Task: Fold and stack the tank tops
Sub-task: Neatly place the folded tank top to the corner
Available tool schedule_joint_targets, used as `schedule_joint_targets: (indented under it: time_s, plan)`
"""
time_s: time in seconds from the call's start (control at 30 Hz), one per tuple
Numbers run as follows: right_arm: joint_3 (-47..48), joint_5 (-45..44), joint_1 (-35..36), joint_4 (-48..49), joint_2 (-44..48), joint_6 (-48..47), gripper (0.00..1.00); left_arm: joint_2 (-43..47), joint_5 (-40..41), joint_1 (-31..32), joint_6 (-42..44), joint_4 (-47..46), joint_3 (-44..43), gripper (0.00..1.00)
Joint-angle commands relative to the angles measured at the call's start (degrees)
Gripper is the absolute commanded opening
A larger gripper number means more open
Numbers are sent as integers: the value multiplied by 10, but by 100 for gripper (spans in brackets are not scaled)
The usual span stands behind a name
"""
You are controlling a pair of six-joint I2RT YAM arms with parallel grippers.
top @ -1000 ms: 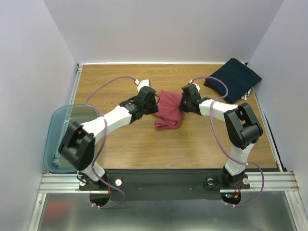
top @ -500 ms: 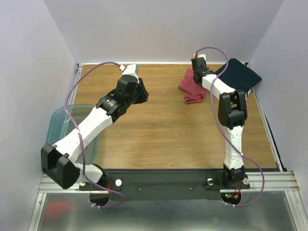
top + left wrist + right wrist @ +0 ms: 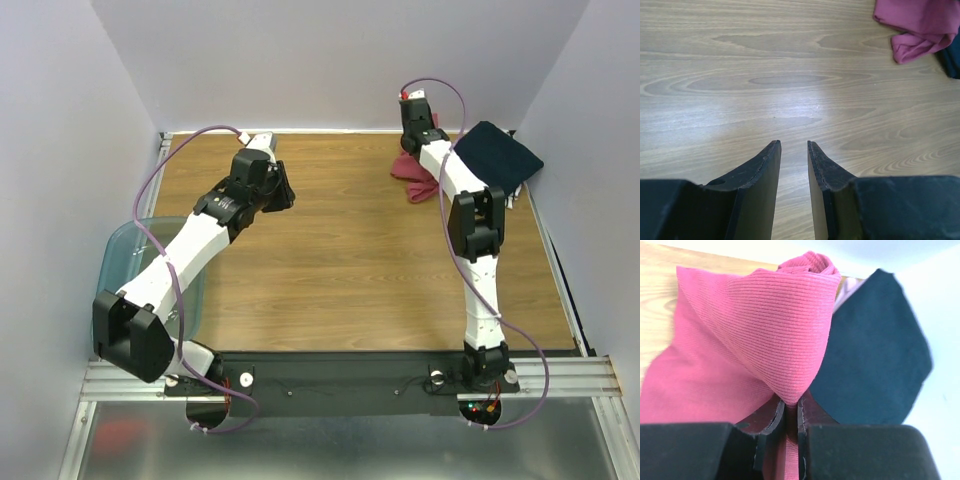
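Note:
The dusty red tank top [image 3: 411, 177] hangs bunched at the back right of the table, next to the folded navy tank top [image 3: 497, 158]. My right gripper [image 3: 411, 150] is shut on a fold of the red top [image 3: 755, 325], pinched between the jaws [image 3: 791, 407], with the navy top [image 3: 875, 355] just behind it. My left gripper [image 3: 284, 192] is over bare wood at the back left, jaws a little apart and empty [image 3: 794, 143]. In the left wrist view the red top [image 3: 920, 25] lies far off at the upper right.
A translucent teal bin [image 3: 128, 262] sits at the table's left edge beside the left arm. The wooden table [image 3: 330, 270] is walled by white panels at the back and sides. Purple cables loop over both arms.
My right gripper has carried the red top from the table's middle to the back right, beside the navy top. My left gripper has drawn back to the left.

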State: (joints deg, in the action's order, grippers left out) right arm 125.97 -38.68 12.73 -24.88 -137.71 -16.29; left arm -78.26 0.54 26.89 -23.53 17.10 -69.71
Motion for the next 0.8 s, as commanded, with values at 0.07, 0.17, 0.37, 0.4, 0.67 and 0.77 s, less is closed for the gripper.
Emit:
schedule_joint_targets:
  time_s: [0.07,0.17,0.37,0.4,0.67,0.77]
  plan:
    - [38,-24,-24,12,57,-35,1,-1,-38,-4,17,-26,7,39]
    - [27,-10,-53,6,82,-16,1,-2,-47,-4,19,-28,9,39]
    - [-60,64,-124,4,142,73,0,-7,-56,-4,21,-31,12,39]
    - [-68,69,-139,4,143,95,1,-8,-57,-4,20,-32,12,39]
    - [-160,173,-229,4,141,217,34,-17,-83,-4,16,-40,23,39]
    - [-182,196,-230,5,141,234,63,-22,-89,-4,16,-40,25,39]
